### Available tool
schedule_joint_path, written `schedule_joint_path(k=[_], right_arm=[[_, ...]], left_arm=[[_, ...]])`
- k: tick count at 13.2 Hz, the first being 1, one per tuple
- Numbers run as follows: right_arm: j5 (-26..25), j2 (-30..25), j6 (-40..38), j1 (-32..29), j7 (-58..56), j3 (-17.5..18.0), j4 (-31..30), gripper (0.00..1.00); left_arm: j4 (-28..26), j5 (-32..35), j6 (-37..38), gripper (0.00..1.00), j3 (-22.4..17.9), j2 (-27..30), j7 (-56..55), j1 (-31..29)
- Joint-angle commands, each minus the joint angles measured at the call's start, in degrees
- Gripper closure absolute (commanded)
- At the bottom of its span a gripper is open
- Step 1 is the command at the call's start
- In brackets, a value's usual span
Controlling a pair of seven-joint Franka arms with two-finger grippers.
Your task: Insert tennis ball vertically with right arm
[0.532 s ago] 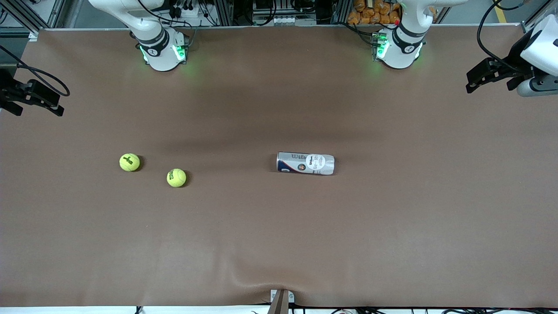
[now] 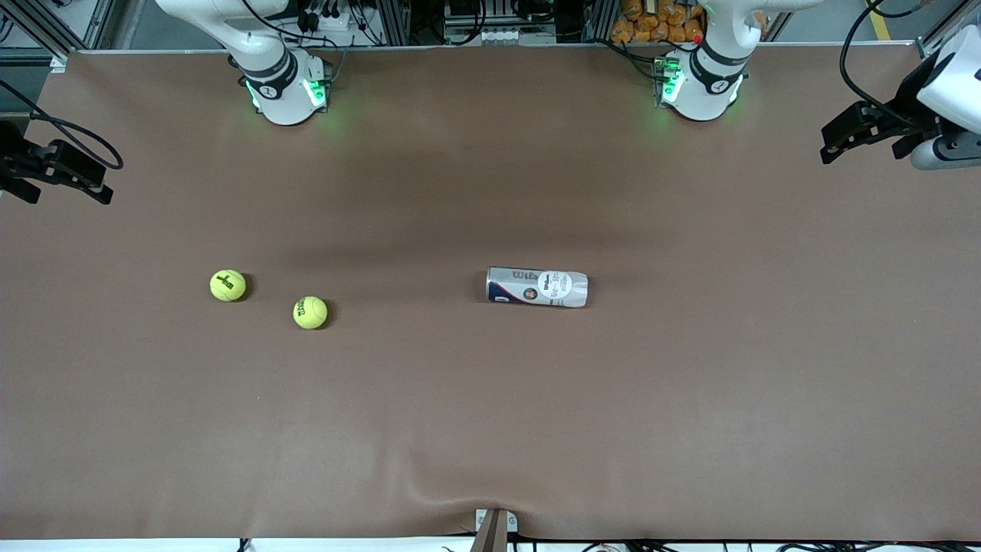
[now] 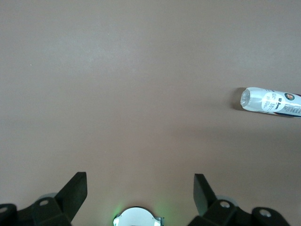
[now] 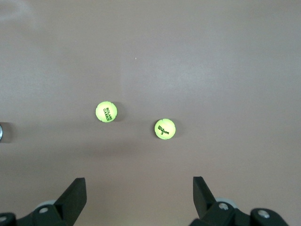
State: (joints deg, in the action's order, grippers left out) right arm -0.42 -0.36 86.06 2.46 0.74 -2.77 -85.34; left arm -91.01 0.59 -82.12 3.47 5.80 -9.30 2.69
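Two tennis balls sat on the brown counter point(image 2: 490, 414) toward the right arm's end. First tennis ball point(image 2: 228, 285) lay closest to that end; second tennis ball point(image 2: 310, 313) sat beside it, slightly nearer the front camera and more toward mid-counter. They were near each other but apart, both resting free. The right wrist view showed both balls, one printed "Wilson 3", the other "Roland Garros".

The ball can point(image 2: 537, 287) lay on its side near mid-counter, long axis running toward the arms' ends, well apart from the balls. Which end was the mouth could not be told.

Right hand point(image 4: 139, 194) hung released and empty, fingers point(image 4: 75, 193) spread wide, up in the air at the right arm's end of the counter, waiting. Left hand point(image 3: 140, 190) was likewise released, fingers point(image 3: 203, 190) spread, holding nothing, up at the left arm's end, waiting.
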Motion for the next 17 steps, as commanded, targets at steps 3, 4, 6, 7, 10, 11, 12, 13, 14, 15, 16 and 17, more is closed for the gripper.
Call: schedule_joint_path(k=[3, 4, 6, 7, 10, 11, 12, 13, 14, 15, 16, 17], right_arm=[[-0.4, -0.5, 2.2, 0.3, 0.2, 0.6, -4.5, 0.0], [-0.2, -0.3, 3.5, 0.4, 0.2, 0.7, -6.0, 0.0], [0.8, -0.3, 8.6, 1.3, 0.2, 0.7, -11.3, 0.0], [1.3, -0.3, 10.2, 1.9, 0.3, 0.7, -13.1, 0.0], [2.6, 0.1, 16.9, 5.1, 0.9, 0.7, -19.9, 0.0], [3.7, 0.2, 19.9, 5.8, 0.9, 0.7, -22.9, 0.0], [3.9, 0.9, 23.3, 6.1, 0.9, 0.7, -25.5, 0.0], [4.2, 2.1, 26.0, 6.4, 0.9, 0.7, -27.3, 0.0], [5.9, 3.9, 28.5, 7.2, 0.9, 0.7, -28.6, 0.0], [8.6, 5.7, 31.4, 7.9, 0.9, 0.7, -29.9, 0.0], [9.6, 7.2, 34.3, 9.0, 0.9, 0.7, -30.7, 0.0], [9.6, 9.3, 36.7, 9.9, 0.9, 0.7, -30.8, 0.0]], left_arm=[[3.0, 0.3, 1.2, 0.0, 0.1, -1.8, 0.2, -0.3], [2.9, 0.2, 1.2, 0.0, 0.2, -2.0, 0.3, -0.3], [2.9, 0.2, 1.2, 0.0, 0.2, -2.1, 0.5, -0.2], [2.9, 0.2, 1.2, 0.0, 0.2, -2.1, 0.5, -0.1], [2.7, 0.2, 1.2, 0.0, 0.4, -2.1, 0.5, 0.2], [2.8, 0.2, 1.2, 0.0, 0.5, -2.1, 0.6, 0.6], [2.8, 0.1, 1.2, 0.0, 0.6, -2.3, 0.8, 0.8], [2.9, -0.1, 1.1, 0.0, 0.7, -2.8, 0.8, 1.0], [3.0, -0.2, 1.0, 0.0, 0.8, -3.0, 0.8, 1.2], [3.1, -0.2, 0.9, 0.0, 0.9, -3.1, 0.8, 1.5], [3.1, -0.3, 0.7, 0.0, 1.0, -3.2, 0.7, 1.7], [3.1, -0.6, 0.5, 0.0, 1.1, -3.9, 0.6, 1.8]])
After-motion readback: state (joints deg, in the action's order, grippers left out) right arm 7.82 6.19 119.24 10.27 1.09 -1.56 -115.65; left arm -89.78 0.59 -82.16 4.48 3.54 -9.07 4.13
